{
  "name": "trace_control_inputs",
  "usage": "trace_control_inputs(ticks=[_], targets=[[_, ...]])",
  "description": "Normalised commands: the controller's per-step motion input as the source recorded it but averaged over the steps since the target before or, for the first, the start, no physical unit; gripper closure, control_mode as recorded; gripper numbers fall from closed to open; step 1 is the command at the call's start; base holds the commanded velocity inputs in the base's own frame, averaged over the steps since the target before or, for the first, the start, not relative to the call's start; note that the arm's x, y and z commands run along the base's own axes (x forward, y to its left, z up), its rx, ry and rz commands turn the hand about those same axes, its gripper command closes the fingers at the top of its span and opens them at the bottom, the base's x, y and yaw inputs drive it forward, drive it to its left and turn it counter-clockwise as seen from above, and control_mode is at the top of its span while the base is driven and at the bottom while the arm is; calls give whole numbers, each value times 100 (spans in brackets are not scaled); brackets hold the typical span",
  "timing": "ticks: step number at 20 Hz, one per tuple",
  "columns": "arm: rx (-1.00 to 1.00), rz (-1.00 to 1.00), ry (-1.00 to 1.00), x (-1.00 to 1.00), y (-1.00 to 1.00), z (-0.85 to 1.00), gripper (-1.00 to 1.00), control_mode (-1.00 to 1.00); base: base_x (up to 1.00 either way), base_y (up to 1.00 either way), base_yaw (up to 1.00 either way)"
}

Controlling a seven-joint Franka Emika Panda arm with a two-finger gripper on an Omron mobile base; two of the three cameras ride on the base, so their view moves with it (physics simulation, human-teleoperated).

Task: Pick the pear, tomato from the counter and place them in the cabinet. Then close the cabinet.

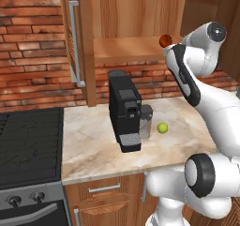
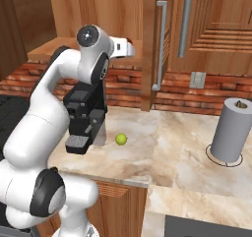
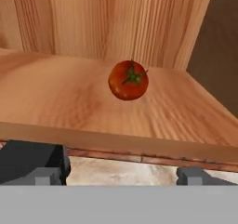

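Tomato (image 3: 128,80) sits on the cabinet (image 1: 117,18) shelf (image 3: 69,107), free of the gripper (image 3: 120,175), whose fingers (image 3: 191,175) are spread wide just short of the shelf edge. Pear (image 1: 162,128) on the bench (image 1: 93,145), beside the coffee machine (image 1: 124,110). Cabinet doors open.

Black coffee machine (image 1: 124,109), stove top (image 1: 29,145), grey paper-towel roll (image 2: 231,132).
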Motion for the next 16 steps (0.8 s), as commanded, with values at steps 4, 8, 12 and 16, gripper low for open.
trace_control_inputs(ticks=[4,8,12,16], targets=[[0,10,28,-98,2,-29,-100,-100,0,0,0],[0,16,32,-53,0,-42,-100,-100,0,0,0],[-1,18,16,-30,0,-82,-100,-100,0,0,0],[0,20,16,-9,0,-83,-100,-100,0,0,0]])
